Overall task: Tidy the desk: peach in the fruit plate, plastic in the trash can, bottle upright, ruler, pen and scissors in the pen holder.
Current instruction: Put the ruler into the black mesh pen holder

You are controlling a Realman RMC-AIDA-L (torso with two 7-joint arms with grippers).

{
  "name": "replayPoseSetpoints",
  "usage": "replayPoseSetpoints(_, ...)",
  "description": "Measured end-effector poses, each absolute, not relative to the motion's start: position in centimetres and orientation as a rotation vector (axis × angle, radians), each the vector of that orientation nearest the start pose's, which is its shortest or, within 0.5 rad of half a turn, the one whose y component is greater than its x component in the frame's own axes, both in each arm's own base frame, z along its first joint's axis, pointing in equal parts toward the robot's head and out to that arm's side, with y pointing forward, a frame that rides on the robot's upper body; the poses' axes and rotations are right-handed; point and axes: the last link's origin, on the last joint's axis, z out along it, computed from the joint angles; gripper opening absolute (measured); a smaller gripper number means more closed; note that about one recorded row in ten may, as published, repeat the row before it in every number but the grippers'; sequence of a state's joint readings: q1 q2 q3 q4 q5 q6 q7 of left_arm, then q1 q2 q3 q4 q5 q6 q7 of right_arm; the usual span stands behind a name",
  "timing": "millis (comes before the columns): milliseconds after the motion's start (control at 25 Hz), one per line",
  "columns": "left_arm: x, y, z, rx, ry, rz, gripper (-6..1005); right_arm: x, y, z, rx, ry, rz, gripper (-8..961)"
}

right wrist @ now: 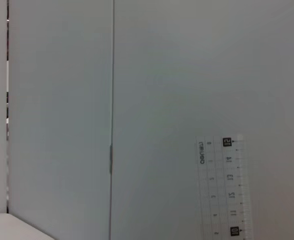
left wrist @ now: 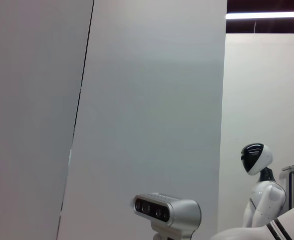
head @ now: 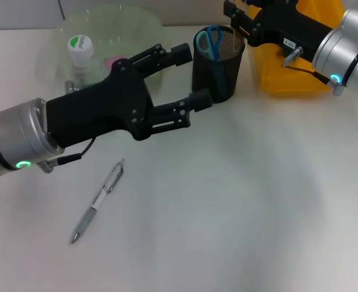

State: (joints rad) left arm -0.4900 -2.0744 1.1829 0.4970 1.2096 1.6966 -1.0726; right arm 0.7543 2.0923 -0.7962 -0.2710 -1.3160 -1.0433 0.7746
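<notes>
A silver pen (head: pixel 99 201) lies on the white table at the front left. The black mesh pen holder (head: pixel 220 70) stands at the back centre with blue-handled scissors (head: pixel 212 40) in it. My left gripper (head: pixel 188 78) is open and empty, just left of the holder and above the table. My right gripper (head: pixel 239 21) is high above the holder's far side. A clear ruler (right wrist: pixel 222 190) juts from it in the right wrist view, so it is shut on the ruler. The bottle (head: pixel 81 58) stands upright by the glass fruit plate (head: pixel 136 24). Something pink (head: pixel 115 61) lies in the plate.
A yellow trash can (head: pixel 288 67) stands to the right of the pen holder, under my right arm. The left wrist view shows a wall and another robot (left wrist: pixel 259 192) far off.
</notes>
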Motion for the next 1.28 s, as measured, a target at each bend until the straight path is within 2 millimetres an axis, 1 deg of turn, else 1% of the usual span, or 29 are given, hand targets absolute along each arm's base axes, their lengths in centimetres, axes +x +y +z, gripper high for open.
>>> replayPoseSetpoints(360, -19.4, 31.0, -1.7, -2.593, -0.235, -1.392, 835, 20.4, 42.5, -3.2, -2.216, 0.339, 0.807, 463)
replayPoseSetpoints(520, -19.5, 31.1, -1.6, -2.583, -0.236, -1.389, 835, 20.0, 42.6, -3.8, -2.232, 0.316, 0.792, 475)
replayPoseSetpoints(760, -19.5, 31.2, -1.6, -2.582, -0.235, -1.387, 834, 20.1, 42.7, -4.4, -2.239, 0.327, 0.755, 492)
replayPoseSetpoints(1280, -19.6, 31.0, -1.6, -2.583, -0.239, -1.388, 834, 20.2, 42.5, -4.9, -2.251, 0.352, 0.752, 531)
